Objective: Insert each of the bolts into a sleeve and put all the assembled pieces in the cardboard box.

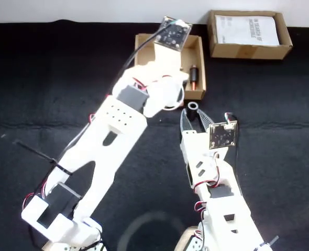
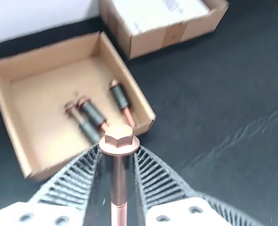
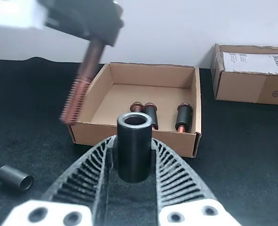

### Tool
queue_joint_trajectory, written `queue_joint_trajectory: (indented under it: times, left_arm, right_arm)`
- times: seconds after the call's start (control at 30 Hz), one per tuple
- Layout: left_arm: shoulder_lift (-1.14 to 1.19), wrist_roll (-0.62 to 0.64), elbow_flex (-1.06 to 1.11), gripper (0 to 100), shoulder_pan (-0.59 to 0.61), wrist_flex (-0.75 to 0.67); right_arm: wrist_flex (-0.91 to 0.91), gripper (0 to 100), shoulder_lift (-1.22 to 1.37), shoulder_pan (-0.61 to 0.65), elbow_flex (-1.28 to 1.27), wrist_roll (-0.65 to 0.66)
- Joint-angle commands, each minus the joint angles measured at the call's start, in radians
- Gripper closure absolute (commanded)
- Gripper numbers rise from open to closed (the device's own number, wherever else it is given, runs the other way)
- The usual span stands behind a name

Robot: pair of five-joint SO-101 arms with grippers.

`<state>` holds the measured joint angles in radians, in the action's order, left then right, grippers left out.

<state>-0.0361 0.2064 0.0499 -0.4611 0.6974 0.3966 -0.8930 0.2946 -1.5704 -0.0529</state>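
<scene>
Black cloth desk (image 1: 39, 78), white wall behind.

Left jaws: clamped on a copper bolt (image 2: 116, 155). The hex head sits at the tips and the shank runs back between them. From the right wrist view the same bolt (image 3: 80, 89) is tilted, threaded end bare, near a front corner of the cardboard box (image 3: 176, 139).

Right jaws: closed on a dark sleeve (image 3: 134, 146), which stands upright with its open bore up. In the high view the sleeve (image 1: 192, 107) sits just outside the near wall of the box (image 1: 200, 63). Can't tell if it touches the desk. Bolt and sleeve are apart, not mated.

Box (image 2: 49, 49) is open-topped and holds three assembled pieces lying flat. Two lie side by side, touching (image 2: 93, 113) (image 2: 85, 125). The third (image 2: 119, 99) lies apart, close to a side wall. The left arm reaches over the box in the high view.

One loose sleeve (image 3: 15, 177) lies on its side on the cloth, well apart from the box.

A second cardboard box (image 1: 249, 34) with a printed sheet in it sits beyond, by the wall.
</scene>
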Motion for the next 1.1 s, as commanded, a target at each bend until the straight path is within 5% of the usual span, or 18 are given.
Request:
queue_joint_trajectory:
  times: [0.0,0.37,1.07]
  left_arm:
    - [-0.090,0.005,0.065,99,-0.028,-0.175]
    - [-0.332,-0.002,0.647,99,-0.070,-0.967]
    - [-0.331,0.008,0.608,99,-0.156,-0.973]
  right_arm:
    - [0.021,99.1,-0.030,0.002,0.004,-0.011]
    - [0.021,99.1,-0.024,0.004,0.004,-0.011]
    - [0.012,99.1,-0.021,0.016,0.004,-0.064]
